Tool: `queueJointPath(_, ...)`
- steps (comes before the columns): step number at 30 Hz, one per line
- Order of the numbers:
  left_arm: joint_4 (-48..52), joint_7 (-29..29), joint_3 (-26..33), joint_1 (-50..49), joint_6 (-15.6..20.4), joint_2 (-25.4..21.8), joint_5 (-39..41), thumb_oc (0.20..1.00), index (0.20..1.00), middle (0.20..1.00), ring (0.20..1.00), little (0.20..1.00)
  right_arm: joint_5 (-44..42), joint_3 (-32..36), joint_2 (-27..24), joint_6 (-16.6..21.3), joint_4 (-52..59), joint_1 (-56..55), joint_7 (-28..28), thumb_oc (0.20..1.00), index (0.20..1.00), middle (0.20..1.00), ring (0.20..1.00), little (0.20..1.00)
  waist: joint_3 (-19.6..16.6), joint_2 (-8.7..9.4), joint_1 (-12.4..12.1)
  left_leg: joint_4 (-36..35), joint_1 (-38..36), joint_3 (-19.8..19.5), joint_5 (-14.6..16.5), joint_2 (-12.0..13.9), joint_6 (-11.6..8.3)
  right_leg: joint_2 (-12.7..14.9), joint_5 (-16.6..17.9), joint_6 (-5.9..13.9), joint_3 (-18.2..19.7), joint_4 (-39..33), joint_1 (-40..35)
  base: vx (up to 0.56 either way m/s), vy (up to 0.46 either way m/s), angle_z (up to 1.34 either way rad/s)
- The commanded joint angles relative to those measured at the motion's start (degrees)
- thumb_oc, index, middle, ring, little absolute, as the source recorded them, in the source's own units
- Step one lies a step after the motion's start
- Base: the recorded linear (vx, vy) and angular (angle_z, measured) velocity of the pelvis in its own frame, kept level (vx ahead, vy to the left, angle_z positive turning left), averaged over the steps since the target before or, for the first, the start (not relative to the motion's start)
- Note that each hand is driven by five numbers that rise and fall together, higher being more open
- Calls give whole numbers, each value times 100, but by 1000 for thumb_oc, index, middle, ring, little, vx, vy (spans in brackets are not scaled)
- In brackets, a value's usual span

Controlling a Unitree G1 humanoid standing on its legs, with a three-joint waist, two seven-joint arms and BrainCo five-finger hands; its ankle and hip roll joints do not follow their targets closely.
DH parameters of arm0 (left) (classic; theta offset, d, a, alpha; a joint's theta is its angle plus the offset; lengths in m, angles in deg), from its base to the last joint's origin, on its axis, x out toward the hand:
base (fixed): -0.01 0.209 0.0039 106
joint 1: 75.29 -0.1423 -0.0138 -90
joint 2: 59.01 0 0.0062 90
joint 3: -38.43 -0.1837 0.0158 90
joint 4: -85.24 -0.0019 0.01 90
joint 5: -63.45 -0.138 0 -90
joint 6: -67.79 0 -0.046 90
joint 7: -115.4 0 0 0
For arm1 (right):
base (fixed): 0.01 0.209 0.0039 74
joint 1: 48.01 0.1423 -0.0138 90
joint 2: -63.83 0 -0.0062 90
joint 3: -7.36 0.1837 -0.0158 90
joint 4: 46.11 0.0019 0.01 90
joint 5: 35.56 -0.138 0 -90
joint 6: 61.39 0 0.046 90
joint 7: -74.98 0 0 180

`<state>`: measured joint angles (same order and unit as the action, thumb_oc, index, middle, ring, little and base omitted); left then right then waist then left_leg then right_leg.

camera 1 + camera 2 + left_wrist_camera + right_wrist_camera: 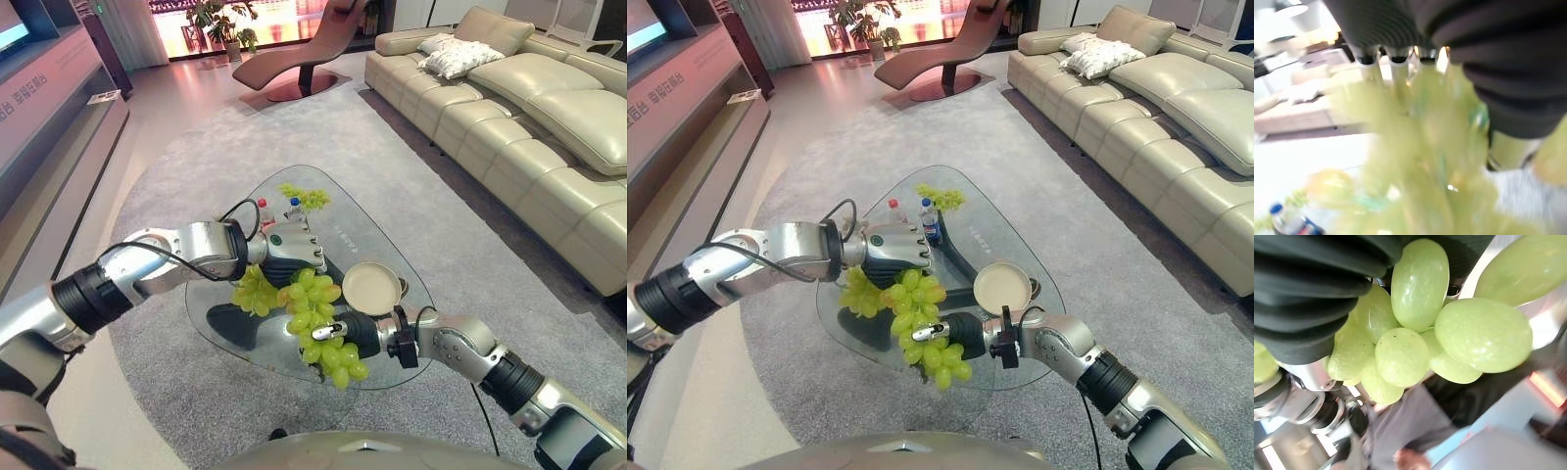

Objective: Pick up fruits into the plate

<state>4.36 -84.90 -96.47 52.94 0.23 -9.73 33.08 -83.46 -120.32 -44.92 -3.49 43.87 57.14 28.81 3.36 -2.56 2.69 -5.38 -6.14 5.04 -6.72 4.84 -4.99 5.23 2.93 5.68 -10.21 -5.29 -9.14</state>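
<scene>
A large bunch of green grapes (312,299) hangs over the near part of the glass table (333,230), its lower end past the table's front edge. My right hand (358,335) comes in from the right and is shut on this bunch; the grapes (1415,333) press right against it in the right wrist view. My left hand (289,250) sits on top of the grapes from the left, with a smaller cluster (255,292) just under it. A blurred green mass of grapes (1430,161) lies against that hand in the left wrist view. The cream plate (371,287) lies to the right of the bunch.
Another small grape bunch (306,197) lies at the table's far end, beside two small bottles (263,211) (295,209). A beige sofa (529,127) stands to the right, a lounge chair (304,54) at the back, and grey carpet surrounds the table.
</scene>
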Motion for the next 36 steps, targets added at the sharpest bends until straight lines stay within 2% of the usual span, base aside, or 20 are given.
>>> queueJointPath(1,-618,385,1001,-356,-320,1,560,1000,1000,1000,1000,1000,462,922,-149,768,273,-142,-32,200,200,200,200,200,215,407,-178,38,-421,45,809,-369,261,-36,-164,89,-92,137,-109,0,0,0)
queueJointPath(6,-1070,614,2005,-1858,-622,335,1080,1000,1000,1000,1000,1000,1577,1664,-574,1430,57,-655,-50,200,200,200,200,200,311,484,-219,38,-426,71,801,-342,286,-43,-148,73,-66,157,-93,23,-2,-5)
queueJointPath(7,-1289,595,2262,-2288,-762,468,1465,1000,1000,1000,1000,1000,1914,1877,-741,1686,-83,-815,55,200,200,200,200,200,340,515,-244,38,-424,74,802,-331,292,-48,-145,69,-76,156,-98,0,0,0)
queueJointPath(8,-1380,620,2371,-2464,-815,517,1594,1000,1000,1000,1000,1000,2029,1960,-804,1780,-145,-866,101,200,200,200,200,200,354,524,-254,38,-425,76,799,-324,291,-51,-144,66,-79,159,-101,30,-19,0)
queueJointPath(9,-1564,622,2541,-2738,-824,582,1778,1000,1000,1000,1000,1000,2235,2071,-884,1962,-260,-941,211,200,200,200,200,200,377,547,-277,38,-419,76,791,-315,288,-54,-141,63,-85,167,-95,0,0,0)
queueJointPath(11,-1888,480,2827,-3149,-1062,769,2565,1000,1000,1000,1000,1000,2718,2237,-986,2232,-457,-1034,500,200,200,200,200,200,429,589,-324,38,-403,78,779,-294,282,-55,-143,54,-106,186,-84,23,-36,-1)
queueJointPath(12,-2205,452,3004,-3419,-1120,1000,2868,1000,1000,1000,1000,1000,2979,2354,-1039,2414,-638,-1090,659,200,200,200,200,200,470,621,-362,38,-392,69,777,-282,281,-59,-144,49,-119,199,-74,12,-46,0)
queueJointPath(15,-3171,467,3090,-3743,-1317,1458,3169,1000,1000,1000,1000,1000,3451,2433,-1072,2637,-1141,-977,1072,200,200,200,200,200,586,737,-473,38,-347,54,783,-254,274,-78,-155,38,-152,243,-23,-13,-103,2)
queueJointPath(19,-4421,700,3015,-3757,-1565,1837,3139,1000,1000,1000,1000,1000,3560,2273,-1027,2626,-1637,-570,1524,200,200,200,200,200,752,905,-598,66,-234,30,799,-214,289,-132,-157,34,-173,314,100,-53,-140,6)
queueJointPath(21,-5557,756,3060,-3661,-1606,2149,3016,1000,1000,1000,1000,1000,3499,2082,-887,2460,-2071,-67,1896,200,200,200,200,200,934,1014,-694,97,-76,1,795,-175,312,-195,-151,16,-183,380,255,-147,-208,14)
queueJointPath(23,-5936,959,3036,-3600,-1750,2233,3051,1000,1000,1000,1000,1000,3576,2019,-832,2425,-2313,184,2058,200,200,200,200,200,1033,1037,-725,113,20,-14,785,-158,320,-217,-150,10,-183,415,345,-158,-123,16)
queueJointPath(24,-6484,1233,3017,-3461,-1771,2345,3227,1000,1000,1000,1000,1000,3507,1882,-773,2487,-2764,579,2284,200,200,200,200,200,1202,1072,-781,125,163,-36,767,-143,330,-234,-141,10,-193,457,477,-247,-132,12)
queueJointPath(25,-6816,1479,3073,-3321,-1969,2417,3461,1000,1000,1000,1000,1000,3504,1816,-743,2489,-3058,858,2468,200,200,200,200,200,1338,1098,-833,136,271,-68,752,-139,343,-250,-136,1,-212,483,568,-308,-166,14)
queueJointPath(27,-7285,1768,3129,-3159,-2074,2560,3633,1000,1000,1000,1000,1000,3523,1722,-679,2558,-3548,1259,2722,200,200,200,200,200,1536,1112,-891,151,438,-127,712,-141,356,-267,-119,-11,-241,531,717,-209,-120,33)
queueJointPath(32,-7675,1912,3138,-2948,-2136,2745,3938,1000,1000,1000,1000,1000,3729,1606,-768,2540,-4401,2097,3041,200,200,200,200,200,1926,998,-1008,164,758,-262,615,-174,366,-264,-80,-41,-340,609,1000,-150,-17,26)
queueJointPath(34,-7605,1882,2979,-2791,-1971,2830,4075,1000,1000,1000,1000,1000,3893,1477,-912,2538,-4816,2618,3169,200,200,200,200,200,2134,849,-1045,169,942,-350,562,-239,366,-238,-68,-57,-395,643,1173,-183,85,24)
queueJointPath(35,-7581,1878,2963,-2770,-1954,2840,4091,1000,1000,1000,1000,1000,3914,1461,-930,2520,-4838,2673,3185,200,200,200,200,200,2159,829,-1045,171,968,-361,555,-247,366,-234,-67,-59,-401,649,1196,-227,113,13)
queueJointPath(36,-7419,1893,2816,-2657,-1870,2889,4238,1000,1000,1000,1000,1000,3977,1377,-1029,2469,-5031,3006,3286,200,200,200,200,200,2307,723,-1068,173,1087,-409,514,-300,371,-211,-58,-63,-445,675,1315,-169,92,7)
